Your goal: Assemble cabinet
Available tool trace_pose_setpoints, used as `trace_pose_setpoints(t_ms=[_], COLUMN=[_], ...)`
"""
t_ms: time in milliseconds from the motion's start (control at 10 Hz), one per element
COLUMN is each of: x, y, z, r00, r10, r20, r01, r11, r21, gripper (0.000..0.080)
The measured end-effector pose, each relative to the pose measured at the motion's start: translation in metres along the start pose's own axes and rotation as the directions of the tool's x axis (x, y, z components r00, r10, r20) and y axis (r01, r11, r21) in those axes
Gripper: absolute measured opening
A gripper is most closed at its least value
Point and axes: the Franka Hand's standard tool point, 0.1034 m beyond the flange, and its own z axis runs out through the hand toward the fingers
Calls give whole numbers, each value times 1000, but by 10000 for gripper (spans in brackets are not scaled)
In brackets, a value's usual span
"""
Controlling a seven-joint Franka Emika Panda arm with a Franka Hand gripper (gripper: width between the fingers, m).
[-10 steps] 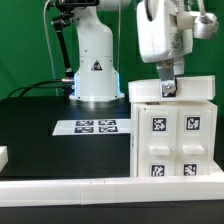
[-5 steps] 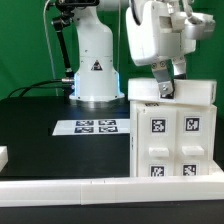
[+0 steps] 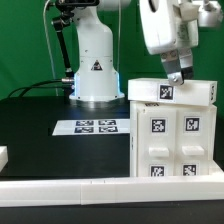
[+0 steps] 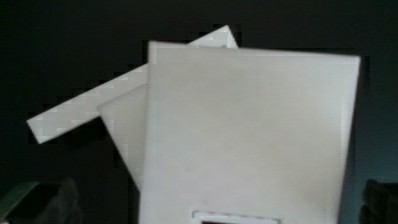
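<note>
The cabinet (image 3: 172, 135) is a white boxy unit at the exterior view's right, with two front panels that each carry two marker tags. A white top panel (image 3: 170, 91) with its own tag lies across it. My gripper (image 3: 178, 76) hangs just above that panel's right part, not touching it. In the wrist view the white top panel (image 4: 240, 130) fills the middle, and a second white panel edge (image 4: 103, 106) juts out at an angle beside it. My gripper (image 4: 210, 212) is open and empty, its dark fingers (image 4: 36, 205) showing wide apart at the corners.
The robot base (image 3: 95, 62) stands at the back. The marker board (image 3: 97, 126) lies on the black table in front of it. A small white part (image 3: 3, 156) sits at the exterior view's left edge. A white ledge (image 3: 60, 190) runs along the front.
My gripper was down at the tag on the cabinet's top panel. It has since risen and shifted toward the exterior view's right. The cabinet has not moved.
</note>
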Motion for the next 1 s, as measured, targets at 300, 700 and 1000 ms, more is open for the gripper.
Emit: trace_pose_setpoints(t_ms=[300, 700, 1000], x=[-14, -13, -14], y=[-1, -4, -2], z=[-11, -11, -11], r00=[1000, 933, 774], r10=[-19, -360, -633], r20=[21, 13, 17], r01=[18, 360, 633], r11=[999, 933, 774], r21=[26, -3, -10], gripper=[796, 796, 796])
